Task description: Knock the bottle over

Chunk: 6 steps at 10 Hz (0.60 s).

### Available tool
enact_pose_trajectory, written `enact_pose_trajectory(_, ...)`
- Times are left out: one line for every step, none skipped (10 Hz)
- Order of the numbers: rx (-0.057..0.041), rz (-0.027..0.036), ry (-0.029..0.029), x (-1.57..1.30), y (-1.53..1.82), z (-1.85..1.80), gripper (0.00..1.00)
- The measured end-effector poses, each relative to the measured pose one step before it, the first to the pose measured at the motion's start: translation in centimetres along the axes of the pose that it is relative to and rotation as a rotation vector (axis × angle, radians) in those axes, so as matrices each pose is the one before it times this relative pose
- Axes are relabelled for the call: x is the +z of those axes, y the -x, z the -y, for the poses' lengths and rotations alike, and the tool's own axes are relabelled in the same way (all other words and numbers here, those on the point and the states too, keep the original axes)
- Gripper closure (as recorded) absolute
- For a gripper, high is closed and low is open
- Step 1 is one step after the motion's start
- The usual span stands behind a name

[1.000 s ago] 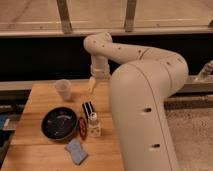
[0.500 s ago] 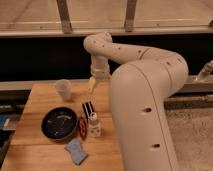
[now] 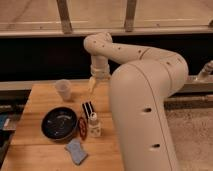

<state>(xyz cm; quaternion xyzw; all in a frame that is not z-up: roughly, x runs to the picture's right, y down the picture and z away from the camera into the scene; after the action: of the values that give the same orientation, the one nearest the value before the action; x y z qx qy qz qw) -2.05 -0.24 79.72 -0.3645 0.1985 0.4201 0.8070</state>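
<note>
High close view down past arm (image 3: pixel 145 100), end effector (image 3: pixel 93 85) above table (image 3: pixel 45 97)

The bottle (image 3: pixel 94 126) stands on the surface (image 3: pixel 42 100). The striped block (image 3: pixel 88 108) stands just behind it. A ring-shaped item (image 3: pixel 82 128) sits just to its left, and the bowl (image 3: pixel 58 123) is further left. The cup (image 3: pixel 63 89) stands behind the bowl. The cloth (image 3: pixel 76 151) lies in front, between bowl and bottle. The gripper (image 3: pixel 92 85) hangs behind the block, right of the cup.

No legible text: the dark print on the bottle (image 3: pixel 94 126) label cannot be read. The gripper (image 3: pixel 93 85) hangs over the table (image 3: pixel 42 100), behind the bottle.
</note>
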Motion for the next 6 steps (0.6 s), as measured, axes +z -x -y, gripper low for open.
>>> enact_pose_trajectory(-0.00001, 0.00002, 0.00000, -0.004, -0.001, -0.001, 0.28)
enact_pose_trajectory(0.00000, -0.00006, 0.00001, 0.005, 0.000, 0.001, 0.39)
enact_pose_trajectory(0.00003, 0.00000, -0.00002, 0.000, -0.002, 0.002, 0.47)
enact_pose_trajectory(0.00007, -0.00035, -0.00035, -0.003, -0.001, -0.004, 0.59)
enact_pose_trajectory(0.00390, -0.00376, -0.00376, 0.026, -0.064, 0.038, 0.69)
enact_pose_trajectory(0.01415, -0.01267, -0.01048, 0.239, -0.327, 0.088, 0.80)
